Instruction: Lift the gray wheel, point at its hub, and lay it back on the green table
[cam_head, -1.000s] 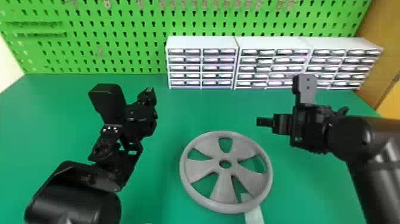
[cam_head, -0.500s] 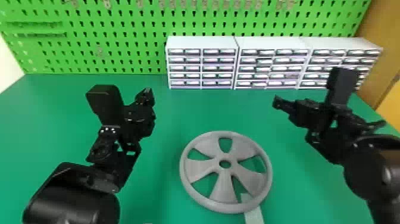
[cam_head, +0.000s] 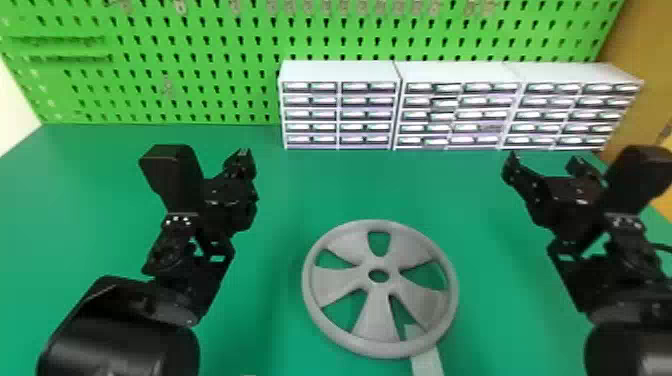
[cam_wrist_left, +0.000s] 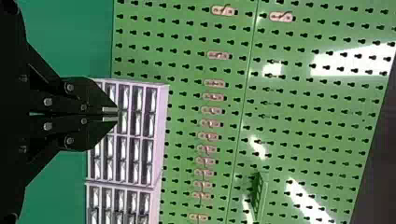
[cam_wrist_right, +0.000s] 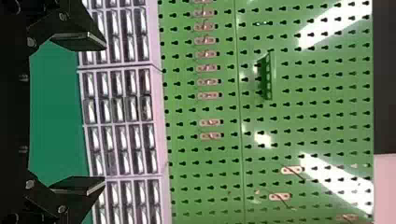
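Observation:
The gray wheel lies flat on the green table, its hub hole facing up, partly over a pale strip. To its left and farther back, my left gripper is raised above the table. In the left wrist view that gripper has its fingertips together with nothing between them. My right gripper stands to the right of and beyond the wheel, apart from it. Seen from its own wrist, the right gripper holds its fingers wide apart around nothing.
White drawer cabinets stand along the table's back edge, in front of a green pegboard. A brown panel rises at the right.
My right arm has swung outward to the right, and its gripper has turned from pointing left to pointing toward the back. The left arm and the wheel look nearly unchanged.

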